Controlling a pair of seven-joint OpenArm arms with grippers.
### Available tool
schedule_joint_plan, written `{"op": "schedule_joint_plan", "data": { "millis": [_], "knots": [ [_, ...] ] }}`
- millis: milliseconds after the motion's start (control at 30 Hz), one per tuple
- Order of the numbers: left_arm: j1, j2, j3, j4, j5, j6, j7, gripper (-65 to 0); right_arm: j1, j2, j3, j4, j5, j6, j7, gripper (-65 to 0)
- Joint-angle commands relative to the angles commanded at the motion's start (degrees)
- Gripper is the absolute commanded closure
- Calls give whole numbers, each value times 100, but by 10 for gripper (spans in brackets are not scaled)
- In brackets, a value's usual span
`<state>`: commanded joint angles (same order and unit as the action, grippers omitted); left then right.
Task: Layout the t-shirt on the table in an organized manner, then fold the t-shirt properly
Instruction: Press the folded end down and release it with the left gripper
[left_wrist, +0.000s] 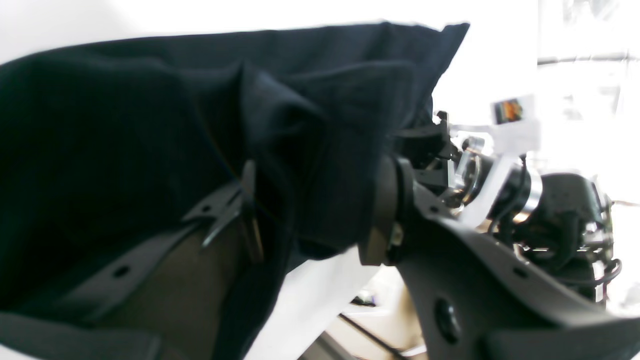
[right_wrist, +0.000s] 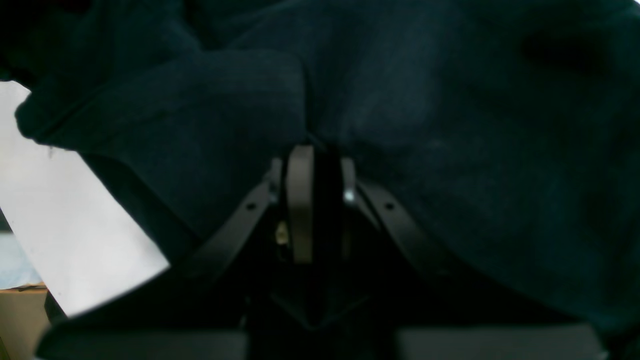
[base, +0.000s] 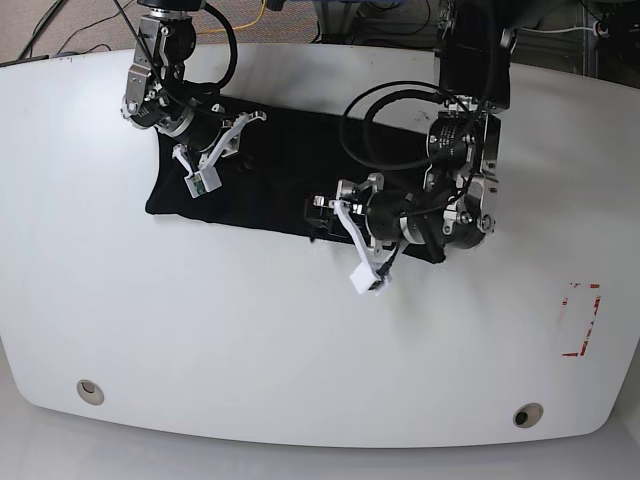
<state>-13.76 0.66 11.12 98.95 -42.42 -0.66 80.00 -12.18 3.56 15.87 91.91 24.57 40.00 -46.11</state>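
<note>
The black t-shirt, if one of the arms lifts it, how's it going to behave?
The t-shirt will probably hang floppy, since its cloth already ripples and creases. It looks light for its spread, being thin fabric. Loose folded layers may slip or unfold.

1. a robotics lab or similar test workspace, by its look; which exactly cannot be told.
2. two black jointed robot arms (base: 465, 150) with exposed cabling reach over a glossy white curved-edge tabletop (base: 300, 350).
3. the tabletop has round metallic-rimmed grommets (base: 90, 392) and small red tape marks (base: 583, 354).
4. loose black and yellow cables (base: 236, 30) run along its far side.
</note>
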Motion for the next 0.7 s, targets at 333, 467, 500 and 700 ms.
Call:
{"op": "schedule_joint_plan", "data": {
  "millis": [333,467,500,700],
  "knots": [
    [53,-545,229,316,0,0,0,-233,0,9,0,0,0,0,0,-63],
    [53,-677,158,396,-70,-18,0,-232,0,9,0,-18,0,0,0,-63],
    [53,-721,70,510,-185,-18,0,-232,0,9,0,-79,0,0,0,-63],
    [18,-774,-536,589,-554,-26,0,-232,88,-9,0,-264,0,0,0,-63]
  ]
}}
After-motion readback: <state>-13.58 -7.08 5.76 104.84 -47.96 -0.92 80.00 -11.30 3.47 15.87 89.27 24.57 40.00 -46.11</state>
